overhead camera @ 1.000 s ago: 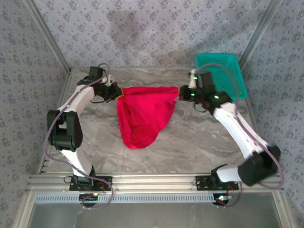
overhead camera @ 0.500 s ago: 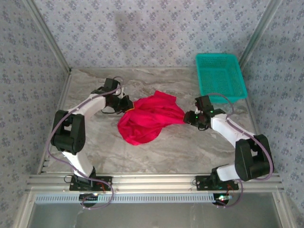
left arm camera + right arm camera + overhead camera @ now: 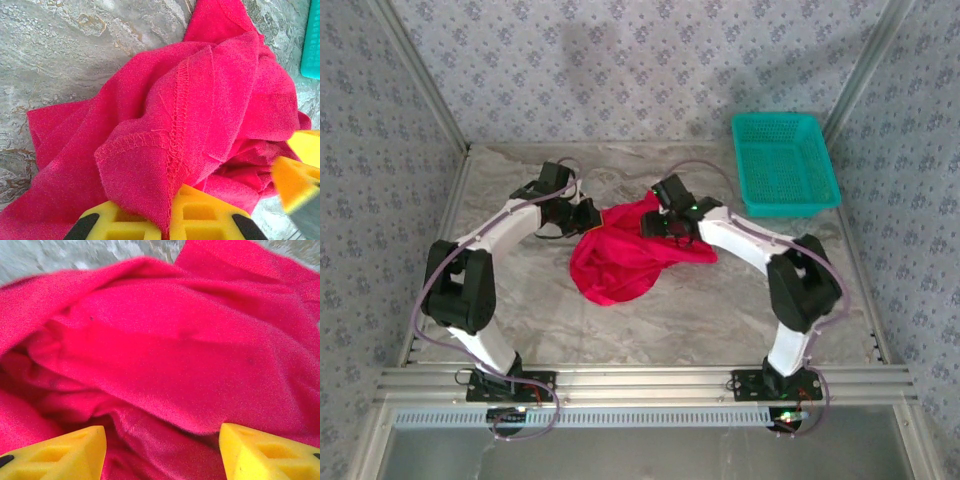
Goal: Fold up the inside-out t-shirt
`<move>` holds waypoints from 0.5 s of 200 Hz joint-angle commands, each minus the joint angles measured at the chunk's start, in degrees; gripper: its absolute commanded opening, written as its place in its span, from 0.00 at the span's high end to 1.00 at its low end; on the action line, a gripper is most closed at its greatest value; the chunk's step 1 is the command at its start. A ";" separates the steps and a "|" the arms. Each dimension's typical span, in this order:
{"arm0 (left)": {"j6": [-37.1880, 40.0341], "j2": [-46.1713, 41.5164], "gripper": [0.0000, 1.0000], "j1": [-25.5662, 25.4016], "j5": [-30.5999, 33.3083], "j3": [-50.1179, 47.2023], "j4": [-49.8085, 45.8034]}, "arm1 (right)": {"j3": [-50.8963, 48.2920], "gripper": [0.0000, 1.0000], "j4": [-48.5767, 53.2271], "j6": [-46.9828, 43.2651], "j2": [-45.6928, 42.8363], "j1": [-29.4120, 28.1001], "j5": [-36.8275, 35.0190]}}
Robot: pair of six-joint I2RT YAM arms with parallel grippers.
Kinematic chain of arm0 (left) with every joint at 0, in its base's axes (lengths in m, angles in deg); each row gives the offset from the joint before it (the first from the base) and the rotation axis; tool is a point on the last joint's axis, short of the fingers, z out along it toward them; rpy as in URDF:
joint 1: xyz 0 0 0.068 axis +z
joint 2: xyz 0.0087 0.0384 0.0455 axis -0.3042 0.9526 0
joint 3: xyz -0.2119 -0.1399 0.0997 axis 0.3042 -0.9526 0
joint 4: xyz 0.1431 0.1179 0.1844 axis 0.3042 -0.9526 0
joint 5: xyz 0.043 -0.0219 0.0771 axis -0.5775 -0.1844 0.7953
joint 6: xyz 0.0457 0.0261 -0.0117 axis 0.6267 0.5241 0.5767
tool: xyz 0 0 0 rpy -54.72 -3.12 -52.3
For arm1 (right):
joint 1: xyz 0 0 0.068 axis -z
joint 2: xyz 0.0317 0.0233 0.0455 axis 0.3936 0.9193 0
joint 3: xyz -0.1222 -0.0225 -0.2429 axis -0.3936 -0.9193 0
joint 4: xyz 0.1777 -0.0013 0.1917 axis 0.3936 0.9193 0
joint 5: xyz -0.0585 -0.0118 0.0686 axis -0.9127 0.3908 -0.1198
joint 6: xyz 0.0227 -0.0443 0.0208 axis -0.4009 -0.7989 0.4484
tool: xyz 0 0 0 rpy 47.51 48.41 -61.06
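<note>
Left gripper [image 3: 167, 226] is clamped on a stitched seam edge of the inside-out t-shirt [image 3: 620, 262], which lies as a crumpled red heap on the table [image 3: 740, 310], a little left of the top view's centre. Right gripper [image 3: 162, 447] hovers over the heap's upper edge with its yellow fingers [image 3: 55, 452] spread wide, holding nothing. I judge the shirt light, soft and limp. It will sag, bunch and drag rather than keep any shape, so it wants taking at firm edges, not in the loose middle folds: the overlocked seam or a hem corner, well apart from the left grip. A second ago the cloth hung stretched between the two grippers. The right one, then pinching a corner near the teal basket [image 3: 785, 165] at upper right, has let go and swung across to the frame's middle. The shirt has slumped into a smaller pile.
</note>
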 commanded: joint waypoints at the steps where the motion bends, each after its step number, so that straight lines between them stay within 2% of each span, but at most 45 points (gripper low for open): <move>1: 1.04 -3.01 0.93 -0.31 0.39 0.43 -1.15 | 4.88 0.37 5.98 -1.95 4.34 -0.51 -2.07; 9: 1.13 -3.17 0.93 -0.31 0.42 0.32 -1.27 | 5.70 0.43 6.83 -1.80 5.42 -0.53 -1.37; 32: 1.55 -3.10 0.93 0.00 0.38 0.60 -1.71 | 8.56 0.82 9.92 -2.08 4.84 -0.10 -0.88; 48: 2.13 -2.60 0.93 0.52 0.41 1.52 -2.28 | 10.95 1.00 12.15 -3.18 1.16 0.26 -1.55; 76: 2.88 -0.72 0.93 2.67 0.07 4.00 -3.31 | 16.05 1.00 15.36 -4.54 -6.91 1.79 0.00; 100: 3.15 0.50 0.93 4.94 -0.77 5.68 -3.99 | 15.43 1.00 14.30 -3.50 -15.08 5.19 5.74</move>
